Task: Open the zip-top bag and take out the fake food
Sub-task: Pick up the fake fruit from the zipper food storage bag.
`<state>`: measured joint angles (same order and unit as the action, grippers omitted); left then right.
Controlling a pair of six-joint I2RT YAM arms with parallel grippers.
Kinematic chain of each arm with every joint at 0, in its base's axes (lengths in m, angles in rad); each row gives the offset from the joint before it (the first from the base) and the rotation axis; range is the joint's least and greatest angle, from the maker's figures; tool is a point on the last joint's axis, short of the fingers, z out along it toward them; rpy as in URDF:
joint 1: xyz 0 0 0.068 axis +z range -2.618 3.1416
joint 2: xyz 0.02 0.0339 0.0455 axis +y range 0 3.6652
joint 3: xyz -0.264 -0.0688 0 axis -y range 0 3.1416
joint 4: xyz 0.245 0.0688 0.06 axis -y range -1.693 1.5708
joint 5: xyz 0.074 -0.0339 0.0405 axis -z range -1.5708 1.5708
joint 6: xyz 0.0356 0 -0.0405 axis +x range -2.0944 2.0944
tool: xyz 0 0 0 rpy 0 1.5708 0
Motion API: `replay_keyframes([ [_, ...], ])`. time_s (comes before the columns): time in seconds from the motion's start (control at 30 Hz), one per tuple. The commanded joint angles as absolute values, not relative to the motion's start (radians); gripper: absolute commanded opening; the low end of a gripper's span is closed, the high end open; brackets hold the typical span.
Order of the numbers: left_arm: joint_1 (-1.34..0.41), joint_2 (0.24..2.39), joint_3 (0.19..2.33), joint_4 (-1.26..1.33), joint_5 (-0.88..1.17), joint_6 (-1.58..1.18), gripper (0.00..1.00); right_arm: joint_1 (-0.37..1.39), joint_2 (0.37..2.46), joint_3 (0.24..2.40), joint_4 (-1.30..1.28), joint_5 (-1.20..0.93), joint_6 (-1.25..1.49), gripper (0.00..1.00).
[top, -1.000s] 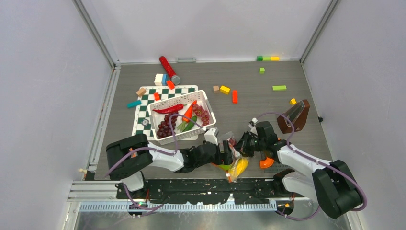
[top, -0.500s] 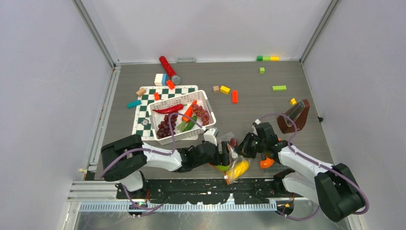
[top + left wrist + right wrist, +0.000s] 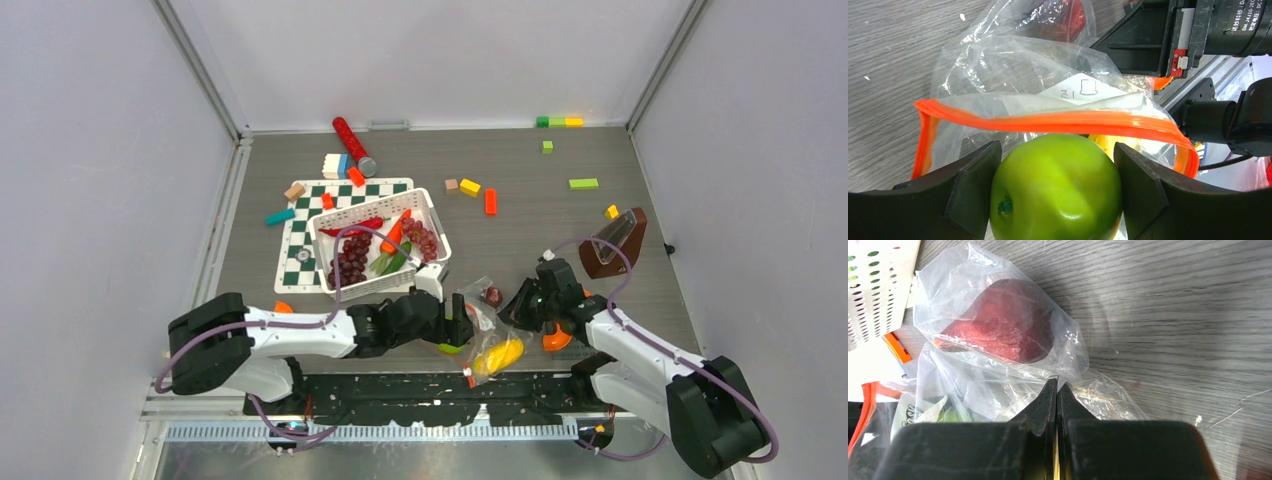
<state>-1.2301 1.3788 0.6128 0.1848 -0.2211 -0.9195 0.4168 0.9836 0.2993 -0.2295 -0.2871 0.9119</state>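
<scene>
— While scanning from the widest thing down: grey worktop (image 3: 560, 230) first. Zip-top bag (image 3: 487, 318) where?

— Lying crumpled near the front edge, between the two arms, close to the white basket (image 3: 385, 287). Orange zip strip (image 3: 1048, 121) parted, so mouth open and facing the left wrist camera.

— Pinned how?

— By the right end effector (image 3: 1056, 390): clamped tight on a fold of plastic away from the mouth, no gap between the tips. Probably placed there as an anchor, to stop the pouch from dragging along during extraction.

— Left end effector (image 3: 1055, 172)?

— Closed around the green apple (image 3: 1055, 187), one finger (image 3: 970, 172) pressed on each flank. Held right at the mouth, just under the orange strip; whether fully clear of the bag, hard to tell. Wide grasp across the middle, likely to stop a smooth round thing from squirting free.

— Rest of the fake food?

— Yellow oblong piece (image 3: 500, 353) inside, toward the near edge. Dark red piece (image 3: 1003, 327) inside too, bunched in a corner beyond the right tips. Chili (image 3: 350, 229), carrot (image 3: 393, 238) and grapes (image 3: 349, 262) already in the basket.

— Next, at a guess?

— Draw the apple clear, set down, then back for the remaining two. Risk: bag lifting with the apple on a slipped pinch.
</scene>
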Motion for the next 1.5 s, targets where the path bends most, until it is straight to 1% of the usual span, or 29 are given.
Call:
replay_keyframes([
  [0.0, -1.229, 1.321, 0.654, 0.097, -0.248, -0.878, 0.6, 0.418, 0.962, 0.316, -0.265, -0.219, 0.894, 0.0],
  [0.27, -1.229, 1.245, 0.661, 0.003, -0.273, -0.87, 0.6, 0.419, 0.967, 0.319, -0.273, -0.202, 0.888, 0.0],
  [0.67, -1.199, 1.072, 0.676, -0.242, -0.355, -0.829, 0.61, 0.419, 0.9, 0.324, -0.312, -0.145, 0.91, 0.0],
  [0.97, -1.024, 0.977, 0.68, -0.311, -0.253, -0.764, 0.61, 0.419, 0.909, 0.326, -0.317, -0.147, 0.905, 0.0],
  [1.47, -0.819, 0.886, 0.738, -0.408, -0.163, -0.67, 0.61, 0.418, 0.922, 0.33, -0.318, -0.155, 0.903, 0.0],
])
